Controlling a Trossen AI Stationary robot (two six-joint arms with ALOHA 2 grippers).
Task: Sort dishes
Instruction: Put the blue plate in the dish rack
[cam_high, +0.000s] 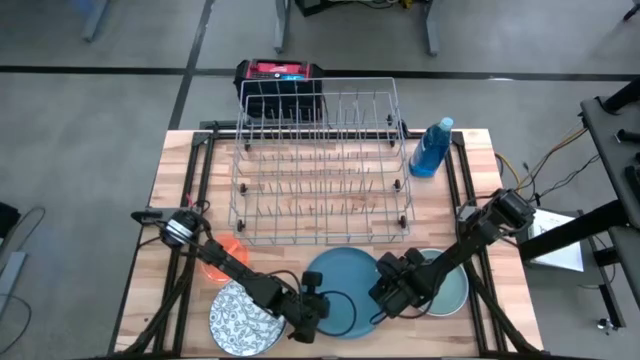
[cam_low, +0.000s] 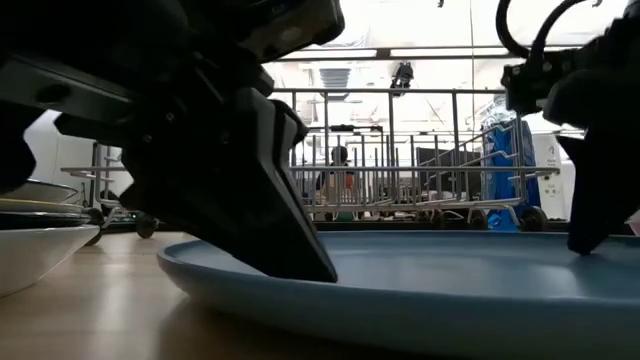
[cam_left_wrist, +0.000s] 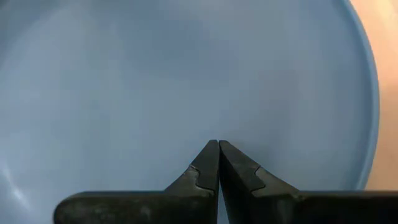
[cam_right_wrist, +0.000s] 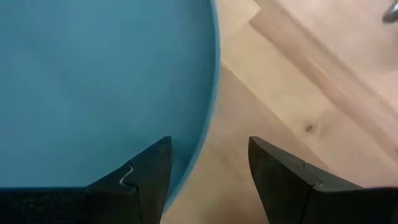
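Observation:
A large blue plate (cam_high: 345, 275) lies flat on the wooden table near its front edge. My left gripper (cam_high: 315, 312) is shut, and its tip (cam_left_wrist: 217, 146) slants down low over the plate's inner face (cam_left_wrist: 155, 74). My right gripper (cam_high: 385, 298) is open at the plate's right rim (cam_right_wrist: 211, 93), one finger (cam_right_wrist: 149, 168) above the plate and the other (cam_right_wrist: 280, 168) above the bare wood. A teal-green plate (cam_high: 452, 290) lies right of the blue one. A black-and-white patterned plate (cam_high: 238, 318) and a small orange plate (cam_high: 220, 262) lie to its left. My left gripper's shut tip (cam_low: 322, 275) comes slanting down to the blue plate's inner face (cam_low: 450, 260) near its left side; whether it touches the plate I cannot tell. My right gripper's fingers stand on either side of the rim, and I cannot tell whether they touch it.
A wire rack (cam_high: 320, 165) fills the table's far middle, with a blue bottle (cam_high: 432, 148) at its right end. A red and black box (cam_high: 278, 75) stands behind the rack. Cables run along both arms. Bare wood shows between the rack and the plates.

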